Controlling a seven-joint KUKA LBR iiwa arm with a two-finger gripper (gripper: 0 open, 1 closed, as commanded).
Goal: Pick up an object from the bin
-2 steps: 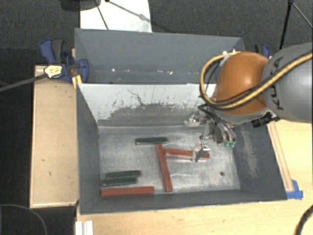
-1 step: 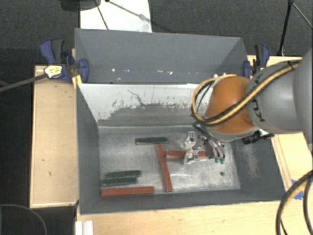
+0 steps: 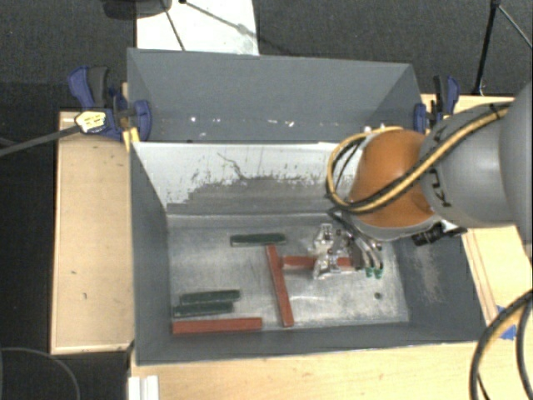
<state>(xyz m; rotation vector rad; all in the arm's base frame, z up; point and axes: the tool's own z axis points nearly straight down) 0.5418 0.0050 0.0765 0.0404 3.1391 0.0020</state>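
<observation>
The grey metal bin (image 3: 275, 107) had a scuffed floor and tall sloped walls. The grey robot arm (image 3: 483, 182) reached in from the right, with a rounded orange cover (image 3: 391, 177) and looped yellow-and-black cables at its wrist. Below the cover, the pincer (image 3: 333, 261) was low over the right-centre of the floor. Whether it was open or closed could not be told.

A long red-brown flat bar (image 3: 281, 288) lay nearly upright in the middle of the floor, tilted slightly. Another red-brown bar (image 3: 216, 326) lay flat along the front wall at the left. A short red-brown bar (image 3: 298, 262) ran sideways from the top of the long one toward the right, and its right end sat under the pincer.

One dark green bar (image 3: 256, 240) lay just above the long bar's top end. Two more dark green bars (image 3: 208, 295) lay side by side at the left, just above the front bar.
</observation>
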